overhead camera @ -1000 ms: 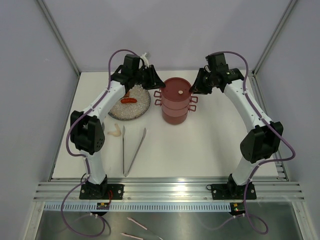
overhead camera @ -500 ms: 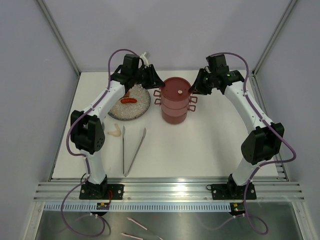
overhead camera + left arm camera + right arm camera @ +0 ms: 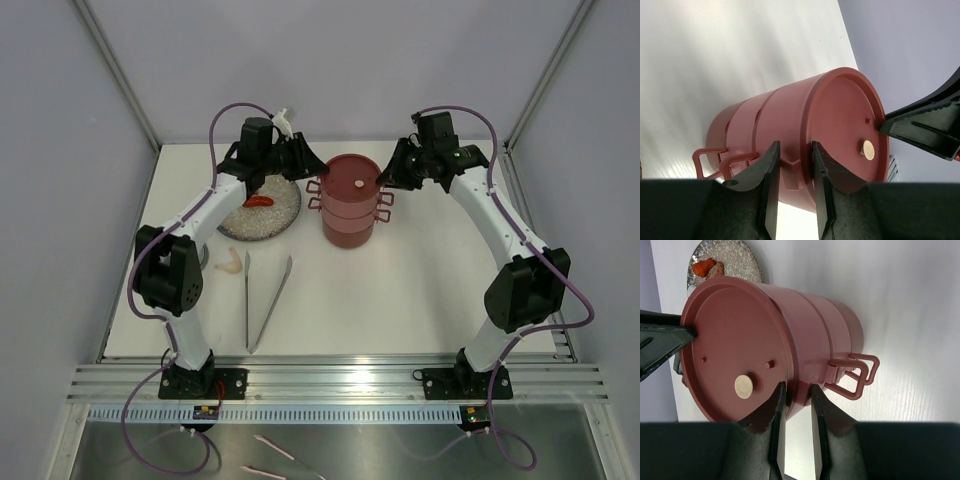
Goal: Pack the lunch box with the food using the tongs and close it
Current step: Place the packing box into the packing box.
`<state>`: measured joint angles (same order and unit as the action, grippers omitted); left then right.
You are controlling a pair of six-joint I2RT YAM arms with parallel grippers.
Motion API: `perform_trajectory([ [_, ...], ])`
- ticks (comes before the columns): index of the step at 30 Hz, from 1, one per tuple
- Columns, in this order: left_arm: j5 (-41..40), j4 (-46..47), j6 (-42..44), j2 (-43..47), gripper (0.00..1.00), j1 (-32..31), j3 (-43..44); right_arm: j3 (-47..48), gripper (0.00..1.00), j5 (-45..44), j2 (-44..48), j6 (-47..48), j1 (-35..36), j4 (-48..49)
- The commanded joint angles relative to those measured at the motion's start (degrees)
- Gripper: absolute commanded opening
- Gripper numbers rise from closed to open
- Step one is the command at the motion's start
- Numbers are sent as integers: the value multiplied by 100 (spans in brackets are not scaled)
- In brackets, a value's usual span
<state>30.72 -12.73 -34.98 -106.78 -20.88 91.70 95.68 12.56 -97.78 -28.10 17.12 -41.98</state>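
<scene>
Dark-red three-tier round metal lunch box (image 3: pixel 352 205) stands lidded, mid-table. Left gripper (image 3: pixel 795 150) is clamped on its top tier at 9 o'clock, right gripper (image 3: pixel 797 387) at 3. To unstack, lift both straight up, synced and level. Long silvery V-shaped tongs (image 3: pixel 247 300) lie at 7.

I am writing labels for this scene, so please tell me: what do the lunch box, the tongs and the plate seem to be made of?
The lunch box: dark-red coating, smooth with soft sheen; painted metal or plastic, I cannot tell. The tongs: thin silvery strips, probably bare steel. The plate: grey speckled surface, perhaps glazed ceramic or enamel; the look leaves it open.
</scene>
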Motion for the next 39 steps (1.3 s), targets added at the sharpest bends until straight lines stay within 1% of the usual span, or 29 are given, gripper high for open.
perform_trajectory([
  [1,-57,-1029,352,-274,0,-170,-793,-331,0,371,-505,392,212,-443],
  [6,-259,-1100,448,332,0,-197,-1417,-41,0,-252,-655,744,204,-794],
  [11,-312,-1161,466,571,0,-276,-1699,293,0,-605,-778,885,186,-944],
  [13,-338,-1196,492,597,0,-346,-1752,442,3,-623,-804,894,186,-988],
  [16,-365,-1232,597,615,1,-381,-1700,635,13,-605,-813,894,186,-1032],
  [17,-435,-1275,624,615,9,-381,-1656,697,17,-588,-778,876,186,-1067],
  [19,-540,-1433,738,606,14,-381,-1463,803,20,-579,-734,841,186,-1067],
  [22,-629,-1732,931,518,29,-381,-1199,899,31,-535,-638,824,186,-1119],
  [23,-611,-1794,975,492,46,-390,-1050,900,35,-500,-594,815,186,-1128],
  [24,-611,-1873,1054,466,55,-390,-988,909,40,-491,-567,806,186,-1120],
  [27,-593,-1926,1125,509,72,-390,-830,882,45,-430,-444,771,186,-1102],
  [30,-585,-2057,1178,570,75,-390,-601,926,51,-386,-330,736,186,-1102],
  [31,-593,-2101,1195,606,75,-381,-540,987,55,-394,-278,735,186,-1111],
  [33,-646,-2241,1257,693,76,-390,-356,1075,58,-394,-216,727,186,-1111],
  [34,-733,-2303,1283,790,76,-381,-276,1119,62,-403,-146,709,186,-1120],
  [36,-856,-2487,1397,904,77,-390,-144,1172,65,-438,-66,700,186,-1120],
  [37,-979,-2532,1432,1035,80,-381,-39,1207,67,-438,21,709,186,-1111],
  [39,-1146,-2724,1538,1168,80,-381,23,1216,71,-482,118,700,186,-1067],
])
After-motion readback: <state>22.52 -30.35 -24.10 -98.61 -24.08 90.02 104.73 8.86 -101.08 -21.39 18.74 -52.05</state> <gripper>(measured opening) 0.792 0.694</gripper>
